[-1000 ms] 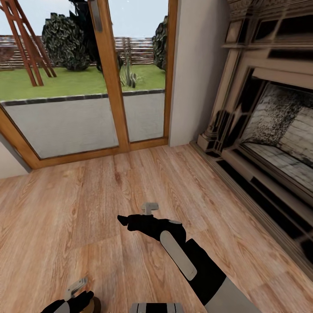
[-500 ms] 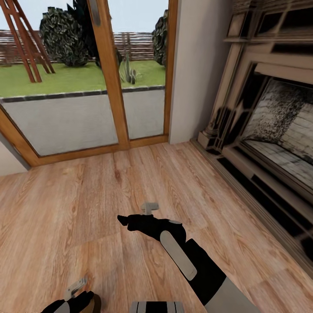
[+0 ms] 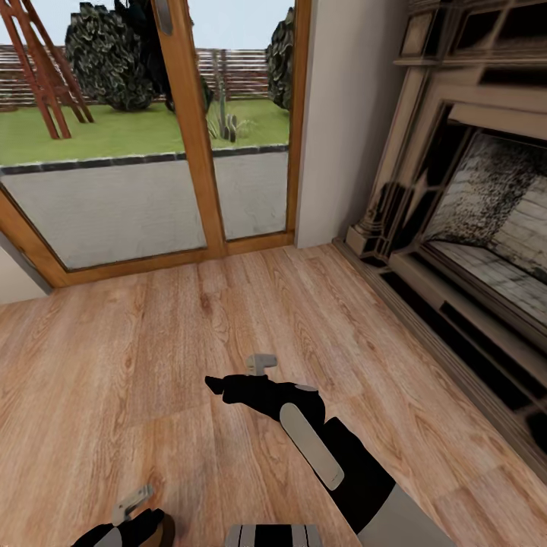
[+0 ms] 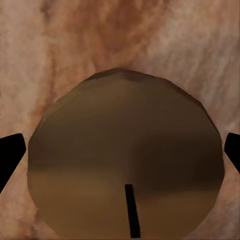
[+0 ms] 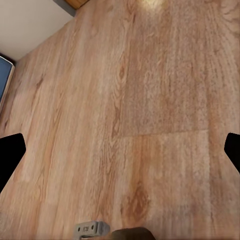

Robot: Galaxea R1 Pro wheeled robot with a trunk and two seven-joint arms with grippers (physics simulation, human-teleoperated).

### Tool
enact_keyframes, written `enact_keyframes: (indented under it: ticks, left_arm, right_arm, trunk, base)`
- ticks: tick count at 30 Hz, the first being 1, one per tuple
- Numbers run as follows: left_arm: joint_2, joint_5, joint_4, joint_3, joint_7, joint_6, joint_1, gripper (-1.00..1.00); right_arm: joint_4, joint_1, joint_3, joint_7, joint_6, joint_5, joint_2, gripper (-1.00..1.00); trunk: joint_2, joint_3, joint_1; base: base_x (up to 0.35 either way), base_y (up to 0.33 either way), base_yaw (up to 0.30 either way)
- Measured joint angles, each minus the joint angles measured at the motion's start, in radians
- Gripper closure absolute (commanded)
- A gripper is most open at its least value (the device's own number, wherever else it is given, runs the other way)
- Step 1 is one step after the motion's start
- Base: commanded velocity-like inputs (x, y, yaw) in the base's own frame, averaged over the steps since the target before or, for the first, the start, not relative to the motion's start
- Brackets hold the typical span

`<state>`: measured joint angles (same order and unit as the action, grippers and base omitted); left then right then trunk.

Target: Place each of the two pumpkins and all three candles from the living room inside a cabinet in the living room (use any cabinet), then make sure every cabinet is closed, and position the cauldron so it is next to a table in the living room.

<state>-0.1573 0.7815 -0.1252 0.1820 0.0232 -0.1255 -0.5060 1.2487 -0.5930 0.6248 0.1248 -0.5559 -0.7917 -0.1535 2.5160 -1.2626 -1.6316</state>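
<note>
Wood-plank floor (image 3: pixel 152 349) underfoot. Left tool (image 3: pixel 133 516) at lower edge of head view, clamped on a candle (image 4: pixel 125 165), brown-grey round end facing its wrist camera. Right tool (image 3: pixel 258 365) ahead over bare floor, fingers spread, empty. Beyond: glass door (image 3: pixel 137 152), stone fireplace (image 3: pixel 471 213) at right.

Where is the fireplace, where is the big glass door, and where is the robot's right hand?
fireplace (image 3: pixel 486 205): head view, on the stone back inside its opening.
glass door (image 3: pixel 114 197): head view, on the left pane.
right gripper (image 3: pixel 262 363): head view, between its grey fingertips, above the wooden floor (image 3: pixel 114 365).
</note>
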Motion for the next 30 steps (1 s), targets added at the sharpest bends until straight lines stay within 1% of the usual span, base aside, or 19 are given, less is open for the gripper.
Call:
enact_keyframes:
  ticks: [12, 17, 25, 30]
  left_arm:
    - [0.0, 0.0, 0.0, 0.0, 0.0, 0.0, 0.0, -1.0]
    - [0.001, 0.0, 0.0, -0.001, 0.0, 0.0, 0.0, -1.0]
    - [0.0, 0.0, 0.0, -0.002, 0.0, 0.0, 0.0, -1.0]
    - [0.0, 0.0, 0.0, -0.002, 0.0, 0.0, 0.0, -1.0]
  right_arm:
    - [0.0, 0.0, 0.0, 0.0, 0.0, 0.0, 0.0, -1.0]
    - [0.0, 0.0, 0.0, 0.0, 0.0, 0.0, 0.0, -1.0]
    - [0.0, 0.0, 0.001, 0.0, 0.0, 0.0, 0.0, -1.0]
    - [0.0, 0.0, 0.012, 0.001, 0.001, 0.0, 0.0, -1.0]
  trunk:
    - [0.0, 0.0, 0.0]
    - [0.001, -0.019, -0.002]
    - [0.001, -0.019, -0.002]
    - [0.001, -0.019, -0.002]
  base:
    - [0.0, 0.0, 0.0]
    - [0.0, 0.0, 0.0]
    - [0.0, 0.0, 0.0]
    - [0.0, 0.0, 0.0]
